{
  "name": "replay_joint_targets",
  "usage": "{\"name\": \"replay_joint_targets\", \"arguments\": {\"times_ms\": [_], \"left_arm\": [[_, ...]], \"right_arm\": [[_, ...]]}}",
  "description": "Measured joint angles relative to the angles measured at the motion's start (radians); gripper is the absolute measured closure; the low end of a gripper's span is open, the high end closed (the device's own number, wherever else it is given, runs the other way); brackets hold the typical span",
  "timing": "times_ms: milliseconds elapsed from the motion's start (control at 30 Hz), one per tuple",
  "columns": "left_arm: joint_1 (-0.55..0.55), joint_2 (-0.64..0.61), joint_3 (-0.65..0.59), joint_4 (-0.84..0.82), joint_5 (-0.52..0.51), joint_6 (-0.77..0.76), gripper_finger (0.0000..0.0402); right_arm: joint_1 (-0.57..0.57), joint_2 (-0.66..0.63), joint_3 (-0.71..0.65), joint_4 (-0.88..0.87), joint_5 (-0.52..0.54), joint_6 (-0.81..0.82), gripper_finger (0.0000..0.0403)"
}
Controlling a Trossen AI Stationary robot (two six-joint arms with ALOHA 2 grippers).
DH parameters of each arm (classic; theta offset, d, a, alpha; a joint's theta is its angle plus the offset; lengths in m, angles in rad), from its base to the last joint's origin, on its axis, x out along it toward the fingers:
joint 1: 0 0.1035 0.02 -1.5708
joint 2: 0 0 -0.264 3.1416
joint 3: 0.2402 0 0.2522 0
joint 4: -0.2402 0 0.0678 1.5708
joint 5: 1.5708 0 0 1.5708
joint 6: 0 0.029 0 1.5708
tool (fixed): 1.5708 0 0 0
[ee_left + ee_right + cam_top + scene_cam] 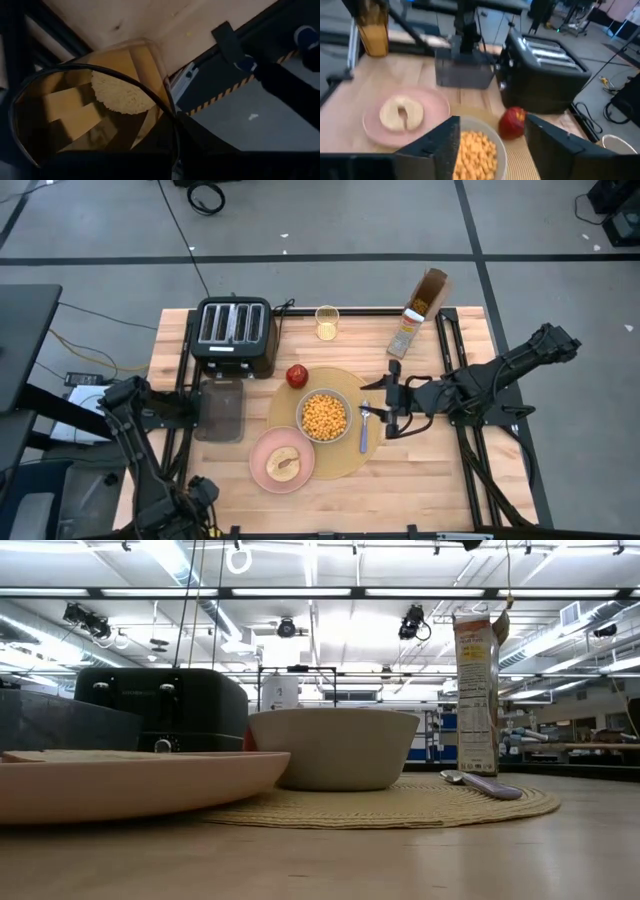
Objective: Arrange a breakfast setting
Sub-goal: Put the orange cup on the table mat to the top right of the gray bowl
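One white bowl (pixel 325 416) brims with orange-yellow cereal on the tan placemat (pixel 345 463).

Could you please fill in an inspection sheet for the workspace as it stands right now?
Surface: pale wooden table, black-framed.
Job's things: round tan woven placemat carrying white bowl of yellow cereal, red apple and metal spoon; pink plate with a bagel overlaps its edge; amber glass stands apart.
Clutter: black four-slot toaster, dark clear container, upright cereal box.
Grippers: right gripper beside the spoon, fingers open; left gripper off the table's near-left corner, shut.
Cables: black cord across the floor.
Surroundings: grey floor, taped lines.
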Motion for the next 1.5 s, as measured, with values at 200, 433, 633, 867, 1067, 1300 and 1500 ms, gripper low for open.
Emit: {"name": "replay_joint_targets", "arguments": {"times_ms": [200,433,633,867,1067,1300,1500], "left_arm": [[0.076,-0.001,0.156,-0.21,-0.062,0.195,0.0389],[0.239,-0.003,0.238,-0.244,-0.097,0.549,0.0389],[0.397,-0.002,0.308,-0.247,-0.194,0.813,0.0389],[0.526,-0.003,0.37,-0.245,-0.288,1.064,0.0389],[0.567,-0.003,0.377,-0.242,-0.288,1.188,0.0389],[0.581,-0.003,0.377,-0.247,-0.314,1.24,0.0389],[0.581,-0.003,0.377,-0.215,-0.357,1.283,0.0389]], "right_arm": [[-0.002,0.044,0.0,0.156,0.014,0.002,0.0115],[-0.001,0.197,0.015,0.42,-0.106,0.017,0.0056],[0.0,0.369,0.169,0.434,-0.218,0.054,0.0048],[-0.045,0.552,0.3,0.399,-0.337,0.159,0.0048],[-0.119,0.632,0.351,0.382,-0.425,0.177,0.0048],[-0.165,0.707,0.36,0.449,-0.577,0.166,0.0048],[-0.183,0.755,0.36,0.505,-0.498,0.165,0.0048]]}}
